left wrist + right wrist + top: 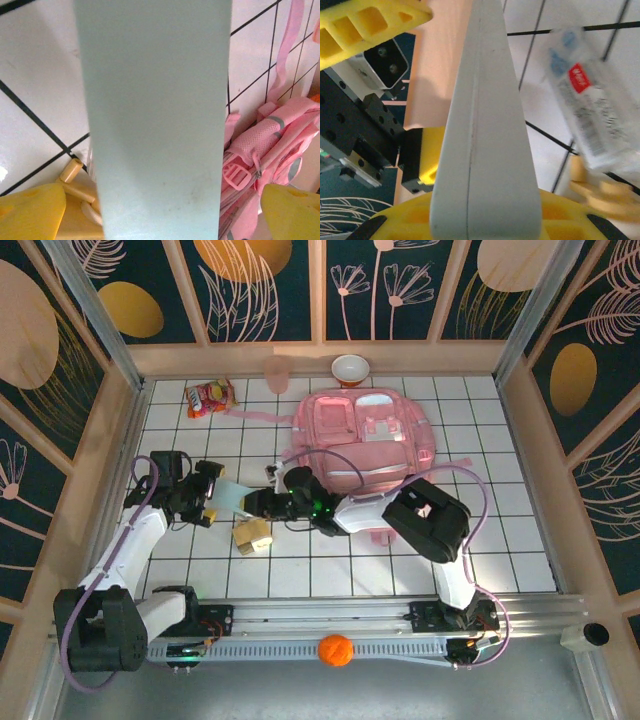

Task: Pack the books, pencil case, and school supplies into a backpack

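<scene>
A pale teal book hangs above the floor between both grippers. My right gripper [252, 502] is shut on its edge; in the right wrist view the book [485, 125] rises from the yellow fingers [580, 215]. My left gripper [210, 497] is open, and its yellow fingertips [30, 210] stand off either side of the book [155, 115]. Tan and yellow blocks [253, 535] lie just below. The translucent pencil case [585, 110] with its red patch lies on the tiles. The pink backpack [365, 435] lies behind. No other book is in view.
A red-and-yellow snack packet [208, 396] lies at the back left. A pink cup [277, 373] and a bowl [350, 369] stand by the back wall. An orange ball [336, 650] rests on the front rail. Wooden walls close in the tiled floor.
</scene>
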